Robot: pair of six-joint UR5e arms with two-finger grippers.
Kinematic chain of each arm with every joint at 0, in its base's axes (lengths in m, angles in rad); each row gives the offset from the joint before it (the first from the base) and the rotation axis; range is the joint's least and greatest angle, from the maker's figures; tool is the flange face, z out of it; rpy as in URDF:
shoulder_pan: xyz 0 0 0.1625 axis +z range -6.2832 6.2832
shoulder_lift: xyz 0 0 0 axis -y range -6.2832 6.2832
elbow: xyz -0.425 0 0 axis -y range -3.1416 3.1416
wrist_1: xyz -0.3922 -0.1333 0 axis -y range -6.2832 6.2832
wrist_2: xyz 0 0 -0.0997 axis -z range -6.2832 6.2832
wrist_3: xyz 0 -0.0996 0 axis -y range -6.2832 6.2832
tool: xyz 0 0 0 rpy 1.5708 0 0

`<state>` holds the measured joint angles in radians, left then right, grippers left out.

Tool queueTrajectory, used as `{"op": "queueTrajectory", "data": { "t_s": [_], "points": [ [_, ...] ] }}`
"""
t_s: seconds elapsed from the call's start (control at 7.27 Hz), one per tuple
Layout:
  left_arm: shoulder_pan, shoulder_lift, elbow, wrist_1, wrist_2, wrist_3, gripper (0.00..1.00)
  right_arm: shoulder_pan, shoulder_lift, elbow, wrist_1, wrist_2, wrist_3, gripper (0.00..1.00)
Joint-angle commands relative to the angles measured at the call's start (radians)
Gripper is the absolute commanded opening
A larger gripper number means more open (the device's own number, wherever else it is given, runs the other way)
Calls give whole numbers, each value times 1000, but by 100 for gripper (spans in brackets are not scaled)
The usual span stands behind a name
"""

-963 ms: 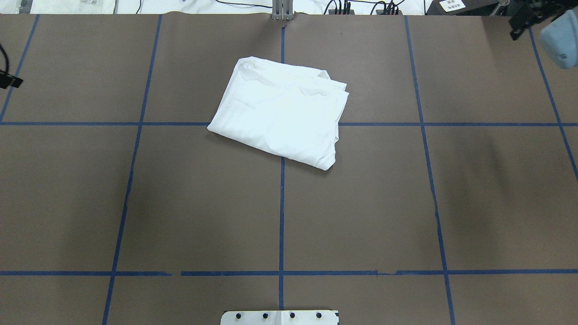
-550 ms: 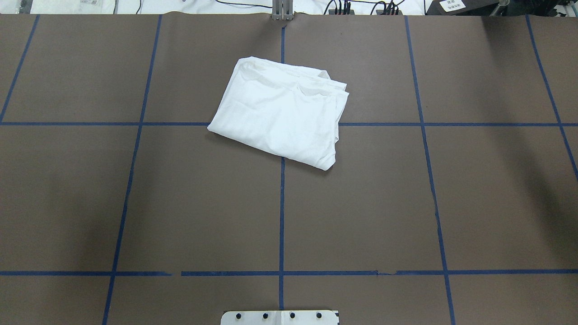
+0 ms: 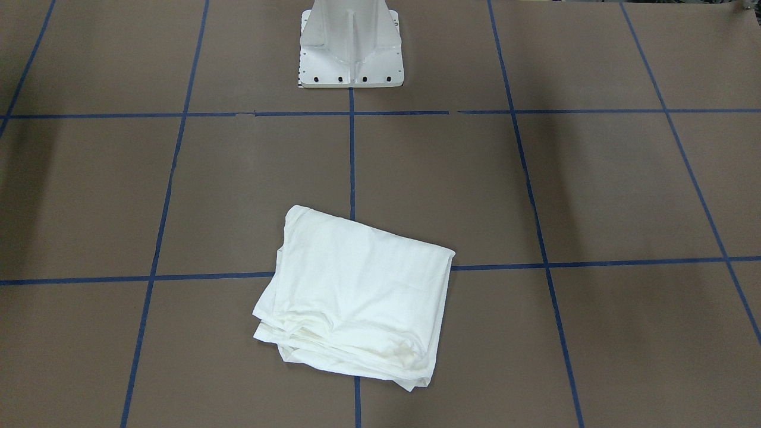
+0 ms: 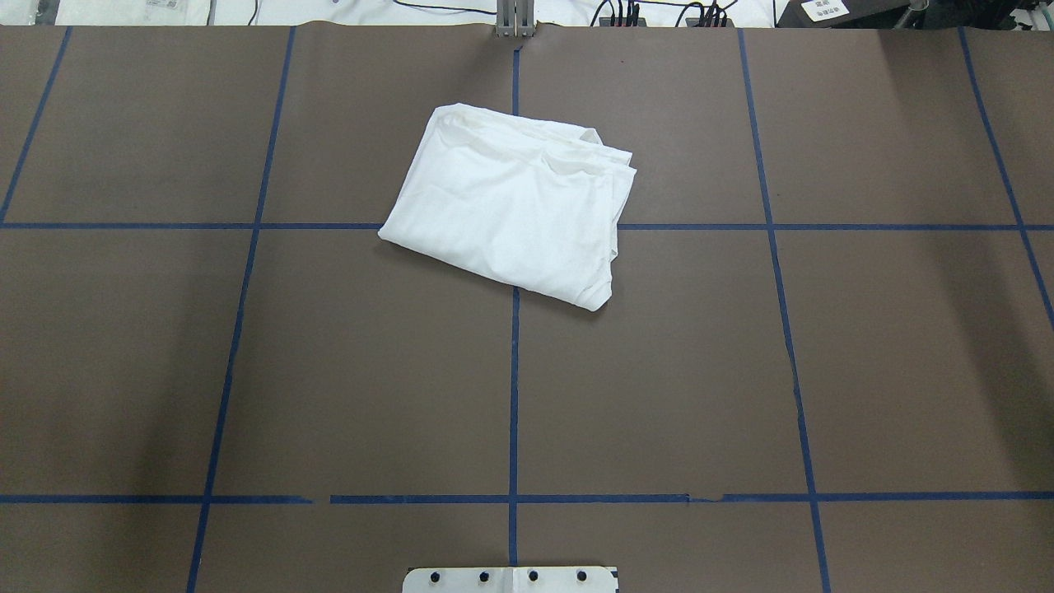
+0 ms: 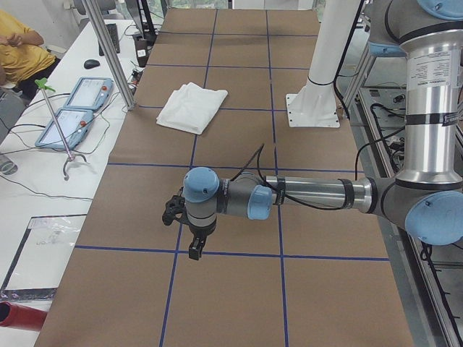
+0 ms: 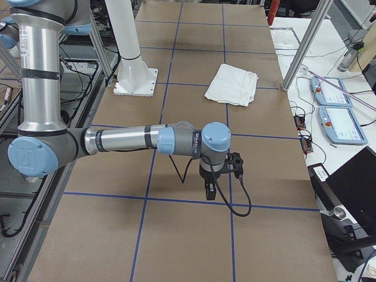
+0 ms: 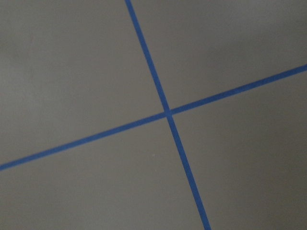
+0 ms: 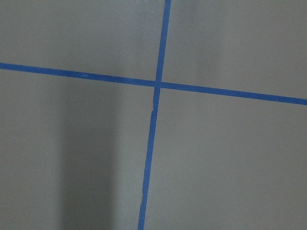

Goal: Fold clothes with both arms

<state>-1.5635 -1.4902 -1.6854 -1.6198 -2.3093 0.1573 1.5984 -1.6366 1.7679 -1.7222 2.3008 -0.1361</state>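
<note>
The clothes (image 4: pixel 510 206) lie as one folded white bundle on the brown table, over the centre cross of blue tape; the bundle also shows in the front view (image 3: pixel 357 297) and both side views (image 5: pixel 192 107) (image 6: pixel 232 84). Neither arm touches it. My left gripper (image 5: pixel 194 246) hangs over the table's left end, far from the clothes, fingers pointing down. My right gripper (image 6: pixel 210 189) hangs over the table's right end, equally far away. Whether either is open or shut I cannot tell. Both wrist views show only brown table and tape lines.
The white metal stand (image 3: pixel 351 65) is bolted at the robot's edge of the table (image 4: pixel 510 579). Two control pendants (image 5: pixel 76 108) lie on a side bench beyond a metal post (image 5: pixel 108 50), where a person (image 5: pixel 18 43) sits. Blue tape divides the table (image 4: pixel 370 371) into squares.
A second ago parts of both arms showed at the overhead view's left edge and top right corner; they have left that view. The clothes have not moved.
</note>
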Motion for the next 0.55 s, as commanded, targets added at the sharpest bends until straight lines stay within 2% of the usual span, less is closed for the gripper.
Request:
{"op": "queueTrajectory", "data": {
  "t_s": [0.0, 0.41],
  "points": [
    [0, -13, -28, 49, -4, -4, 100, 2, -42, 22, 1, 0, 0, 100],
    [0, 2, -80, 38, -4, -10, 100, 0, -42, 13, 0, -1, 0, 100]
  ]
}}
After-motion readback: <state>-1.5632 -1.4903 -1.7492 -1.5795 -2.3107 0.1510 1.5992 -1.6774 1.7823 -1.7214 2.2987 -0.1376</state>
